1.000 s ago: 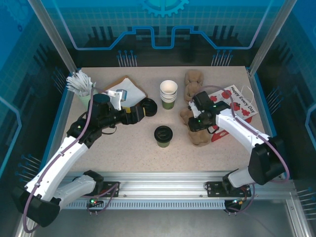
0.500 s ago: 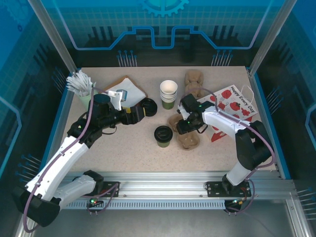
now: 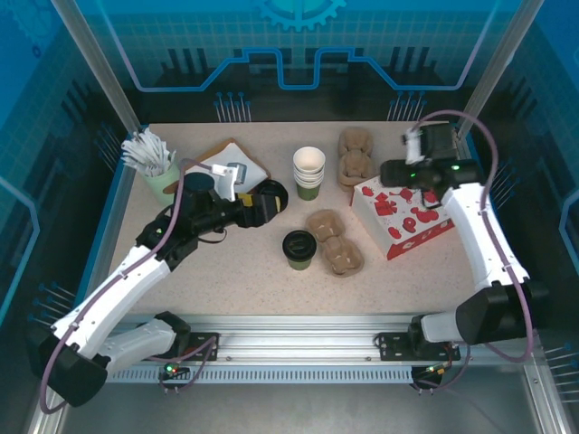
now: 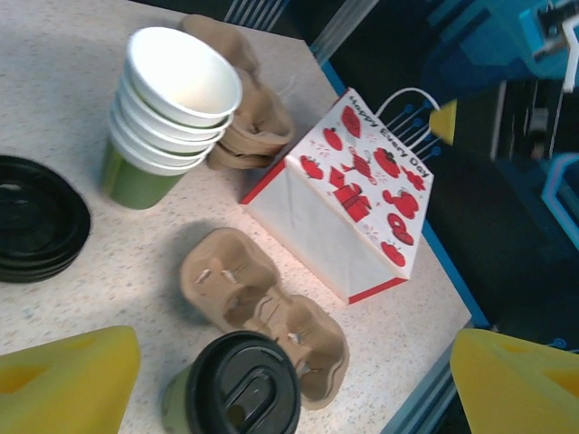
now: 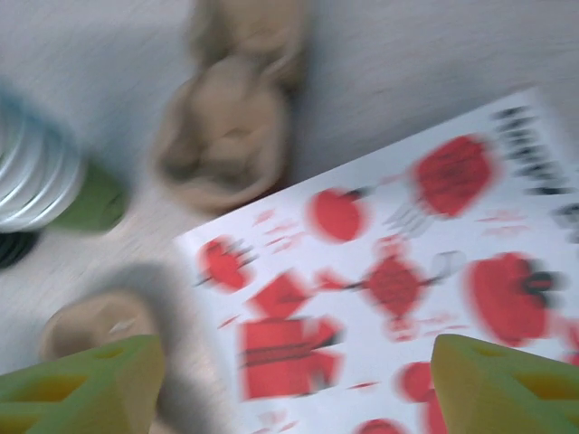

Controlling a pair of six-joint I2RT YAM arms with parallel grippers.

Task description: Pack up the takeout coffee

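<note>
Takeout coffee (image 4: 242, 391) stands near bag (image 4: 353, 210) printed "Happy Every Day".

One coffee (image 3: 298, 248), one bag (image 3: 403, 212), maybe two carriers (image 3: 333, 242)

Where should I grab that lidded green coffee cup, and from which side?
Probably the green paper wall just below the black lid, pinched across its width. The takeout coffee stands upright, and the cardboard carrier crowds its right side, so come in level from the left, where the table is bare.
</note>
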